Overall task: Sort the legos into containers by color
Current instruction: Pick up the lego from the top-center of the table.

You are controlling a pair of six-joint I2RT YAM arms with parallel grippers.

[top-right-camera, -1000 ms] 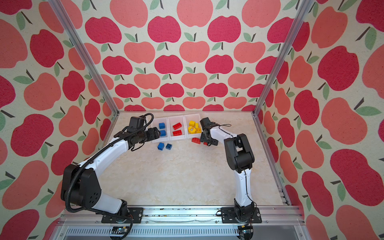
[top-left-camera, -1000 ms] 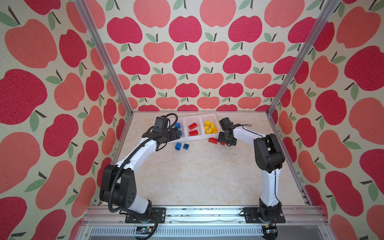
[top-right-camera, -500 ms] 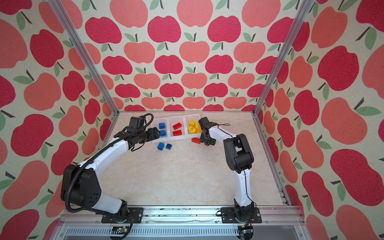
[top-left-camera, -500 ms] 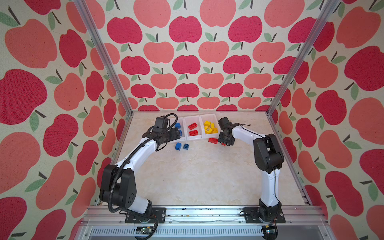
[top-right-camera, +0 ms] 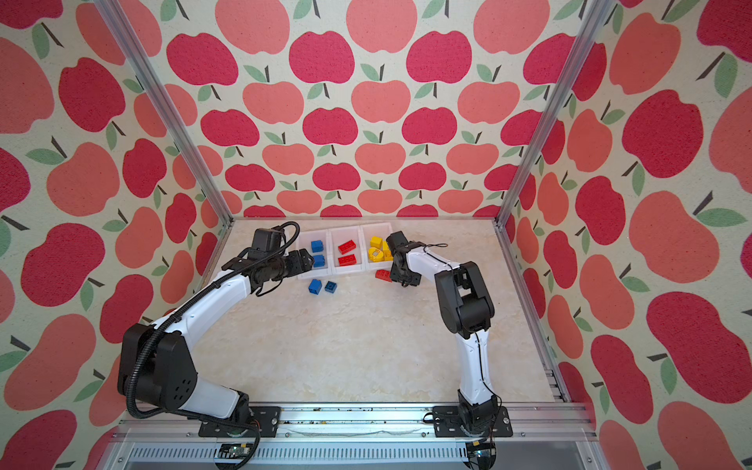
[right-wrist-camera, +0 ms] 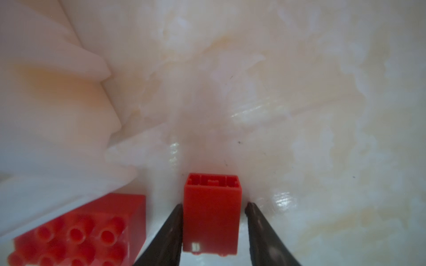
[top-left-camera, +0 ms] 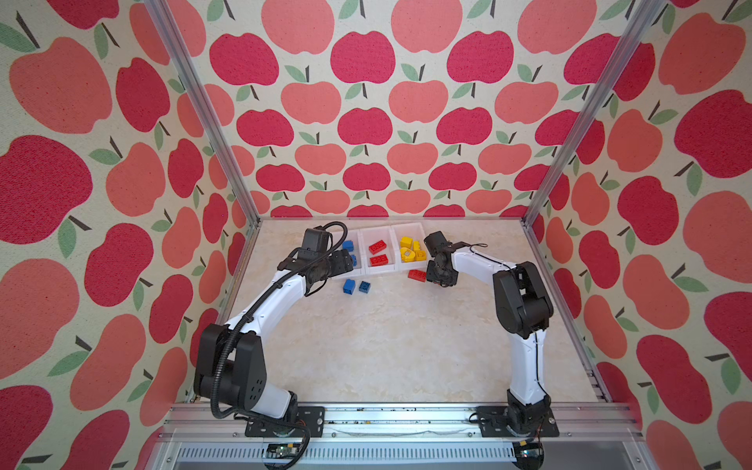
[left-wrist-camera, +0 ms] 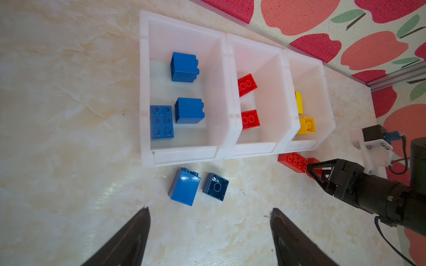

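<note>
What we see changing is the right gripper: its fingers have drawn in from a wide stance and are still closing on the two long sides of a small red brick, not yet pinching it, with a sliver of light still showing on one flank. The brick lies on its side on the table, not yet lifted, just beside an oblong red brick and close in front of the containers, at the end where the yellow pieces are. We take this to mean the pick is about to be made, and the next move after the grip would be a lift and a short carry to the middle bin, where two red bricks already lie. The arm itself has barely shifted in both top views. The left gripper has not altered: its fingers stay spread wide above the table, holding nothing, short of two blue bricks that wait just in front of the bin with three blue ones inside. As for writing, we find none we can read. The upturned darker blue brick shows a small pale mark on its underside, too small to make out.
</note>
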